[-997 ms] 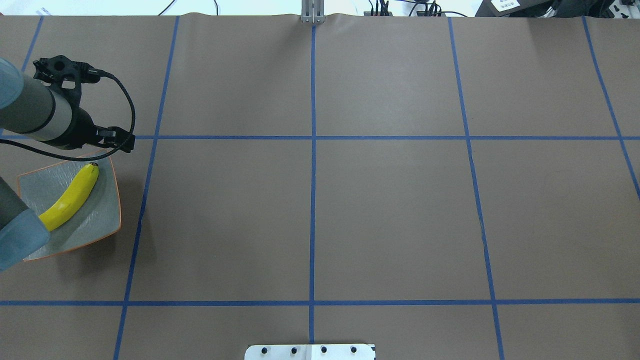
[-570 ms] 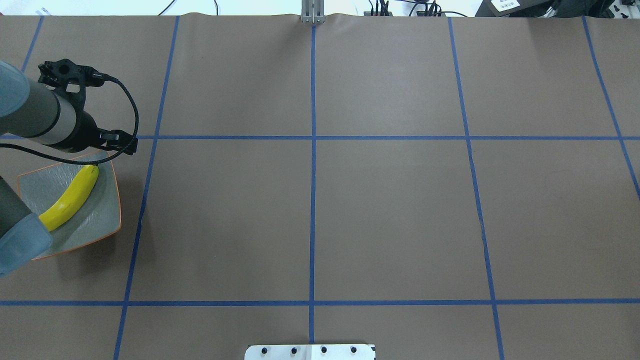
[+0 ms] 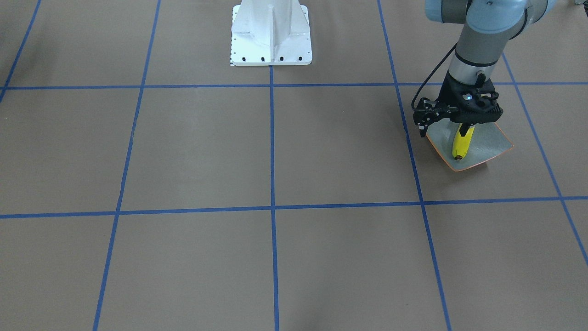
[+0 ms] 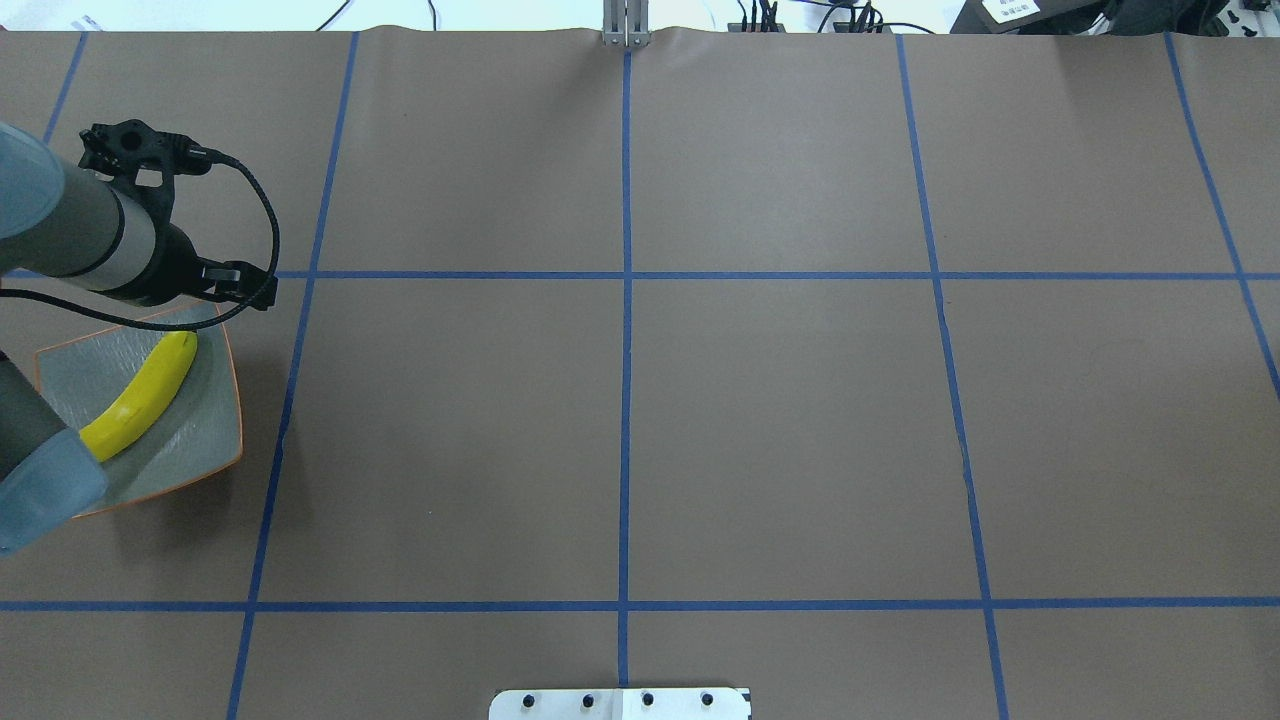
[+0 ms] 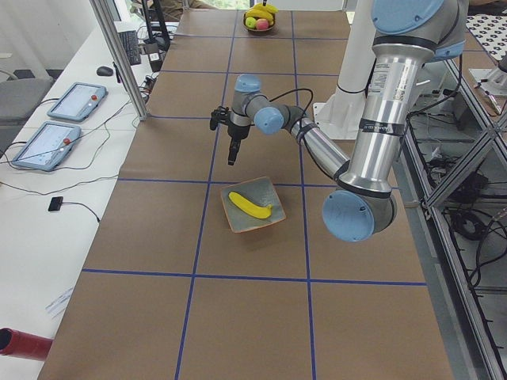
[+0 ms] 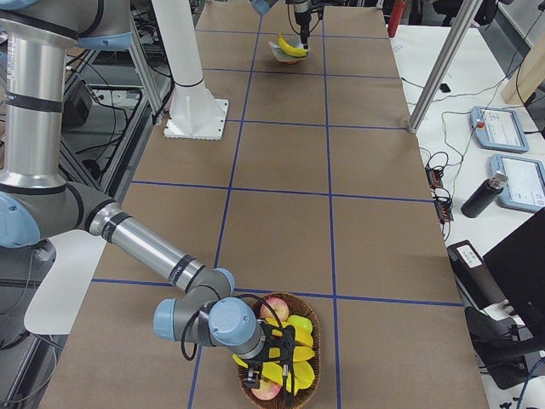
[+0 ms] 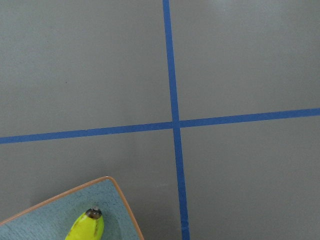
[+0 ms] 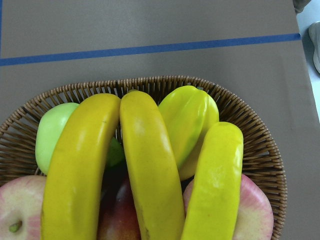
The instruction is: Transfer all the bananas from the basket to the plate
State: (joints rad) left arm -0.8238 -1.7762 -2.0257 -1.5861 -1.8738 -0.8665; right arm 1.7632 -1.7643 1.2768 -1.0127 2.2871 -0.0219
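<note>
One yellow banana (image 4: 140, 398) lies on the grey-blue, orange-rimmed plate (image 4: 205, 425) at the table's left; both show in the front view, banana (image 3: 460, 146) and plate (image 3: 496, 140). My left gripper (image 3: 465, 133) hangs just above the plate's far corner, fingers apart and empty. Three bananas (image 8: 150, 165) lie side by side in the wicker basket (image 8: 150, 84) on top of other fruit. My right gripper (image 6: 271, 362) is right over the basket (image 6: 312, 341); it is open.
The basket also holds a green apple (image 8: 52, 135), red apples (image 8: 17, 210) and a yellow-green fruit (image 8: 187, 120). The white robot base (image 3: 271, 37) stands mid-table. Blue tape lines (image 4: 625, 300) cross the brown surface.
My left wrist has barely moved. The banana on the plate has not moved.
</note>
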